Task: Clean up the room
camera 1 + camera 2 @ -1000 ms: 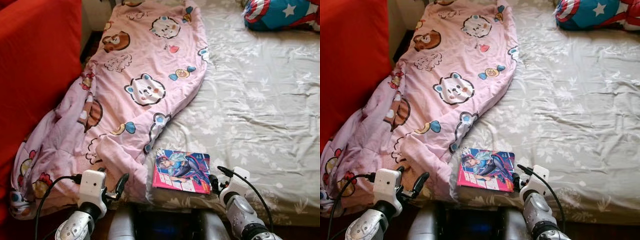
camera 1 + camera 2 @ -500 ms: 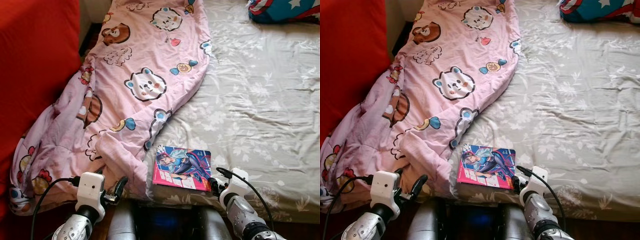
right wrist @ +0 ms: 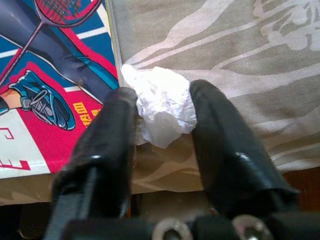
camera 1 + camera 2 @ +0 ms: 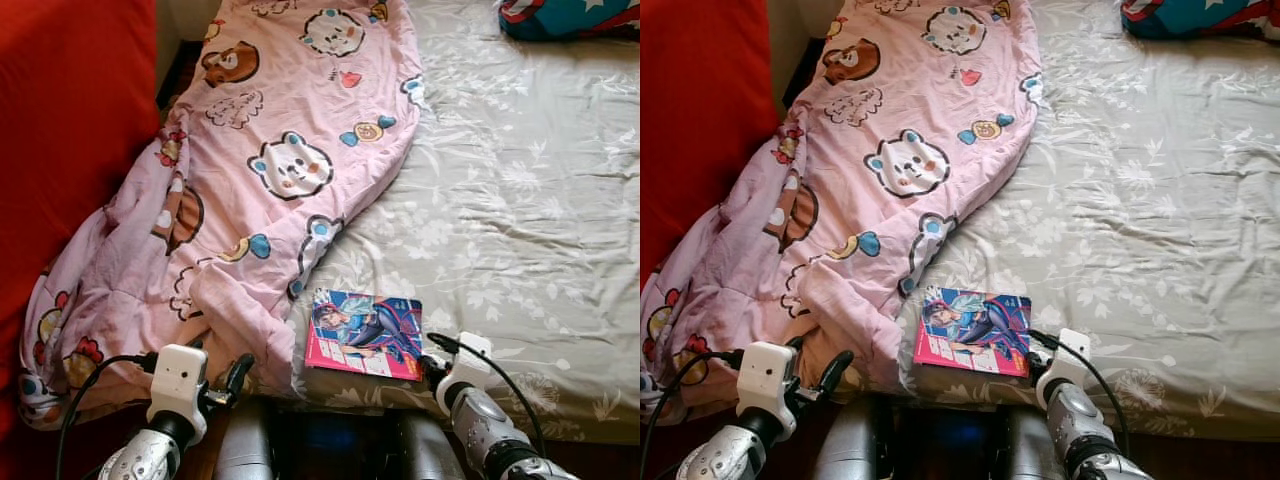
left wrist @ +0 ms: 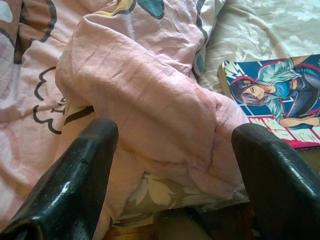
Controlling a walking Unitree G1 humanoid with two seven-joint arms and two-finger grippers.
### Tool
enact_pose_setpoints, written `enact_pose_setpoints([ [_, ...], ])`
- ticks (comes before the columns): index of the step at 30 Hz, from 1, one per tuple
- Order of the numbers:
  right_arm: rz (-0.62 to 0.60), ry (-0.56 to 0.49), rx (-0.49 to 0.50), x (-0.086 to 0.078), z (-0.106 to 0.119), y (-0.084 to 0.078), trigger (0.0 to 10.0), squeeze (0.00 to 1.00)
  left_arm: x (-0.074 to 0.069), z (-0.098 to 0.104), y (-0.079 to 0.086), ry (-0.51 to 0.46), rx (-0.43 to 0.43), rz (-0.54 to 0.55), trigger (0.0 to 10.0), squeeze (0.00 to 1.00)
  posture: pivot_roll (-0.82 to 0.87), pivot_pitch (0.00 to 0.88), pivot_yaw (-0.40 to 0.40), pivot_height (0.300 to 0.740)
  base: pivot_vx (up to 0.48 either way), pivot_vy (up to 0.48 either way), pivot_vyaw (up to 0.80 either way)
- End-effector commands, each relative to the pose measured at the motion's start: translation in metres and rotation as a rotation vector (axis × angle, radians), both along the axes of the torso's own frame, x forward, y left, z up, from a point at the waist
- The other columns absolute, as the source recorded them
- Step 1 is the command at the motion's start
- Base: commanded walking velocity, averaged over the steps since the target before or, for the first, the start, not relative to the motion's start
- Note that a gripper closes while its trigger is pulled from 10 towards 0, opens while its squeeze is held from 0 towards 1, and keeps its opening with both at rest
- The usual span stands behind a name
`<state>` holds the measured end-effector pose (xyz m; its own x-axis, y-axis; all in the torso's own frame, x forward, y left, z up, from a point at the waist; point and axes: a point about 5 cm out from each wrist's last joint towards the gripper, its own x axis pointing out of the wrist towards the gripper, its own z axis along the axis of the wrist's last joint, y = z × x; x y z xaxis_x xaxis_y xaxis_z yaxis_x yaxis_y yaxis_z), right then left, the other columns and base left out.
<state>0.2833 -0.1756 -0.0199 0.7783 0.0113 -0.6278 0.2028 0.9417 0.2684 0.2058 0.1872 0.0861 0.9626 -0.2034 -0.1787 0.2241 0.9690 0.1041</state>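
Observation:
A crumpled white paper wad (image 3: pixel 162 102) sits pinched between the two black fingers of my right gripper (image 3: pixel 161 117), just over the grey floral sheet at the bed's front edge. It is right beside the corner of a comic book (image 4: pixel 365 333) with a blue and pink cover. In the left eye view the right gripper (image 4: pixel 432 366) is at the book's right lower corner. My left gripper (image 5: pixel 175 132) stands open, its fingers wide apart before a fold of the pink cartoon blanket (image 4: pixel 270 170); in the left eye view the left gripper (image 4: pixel 236 376) is at the blanket's lower edge.
The bed's grey floral sheet (image 4: pixel 520 200) stretches away to the right. A blue and red star cushion (image 4: pixel 570 15) lies at its far right corner. A red upholstered surface (image 4: pixel 70 130) rises along the left, close to the blanket.
The whole picture has shifted slightly as the camera moved. Both grippers hold about the same places at the bed's front edge.

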Motion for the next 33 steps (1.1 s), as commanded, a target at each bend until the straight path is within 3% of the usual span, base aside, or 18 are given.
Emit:
enact_pose_setpoints([
  [1,0.009,0.069,0.001,-0.015,-0.013,0.002,0.0,0.00,-0.005,-0.004,0.000,0.027,0.038,-0.017,10.0,0.00,0.21,0.316,0.002,0.645,0.000,0.000,0.00],
  [13,0.011,0.076,0.001,-0.017,-0.015,0.004,0.0,0.00,-0.004,-0.006,-0.001,0.028,0.059,-0.025,10.0,0.00,0.21,0.306,0.003,0.645,0.000,0.000,0.00],
  [27,-0.040,0.035,-0.009,-0.010,-0.008,-0.003,0.0,0.00,0.017,-0.013,-0.001,0.012,0.049,0.014,10.0,0.00,0.18,0.220,-0.011,0.645,0.000,0.000,0.00],
  [33,-0.115,-0.059,-0.009,-0.006,-0.001,-0.014,0.0,0.00,0.034,-0.030,0.006,0.037,-0.022,0.120,10.0,0.00,0.13,0.127,-0.027,0.645,0.000,0.000,0.00],
])
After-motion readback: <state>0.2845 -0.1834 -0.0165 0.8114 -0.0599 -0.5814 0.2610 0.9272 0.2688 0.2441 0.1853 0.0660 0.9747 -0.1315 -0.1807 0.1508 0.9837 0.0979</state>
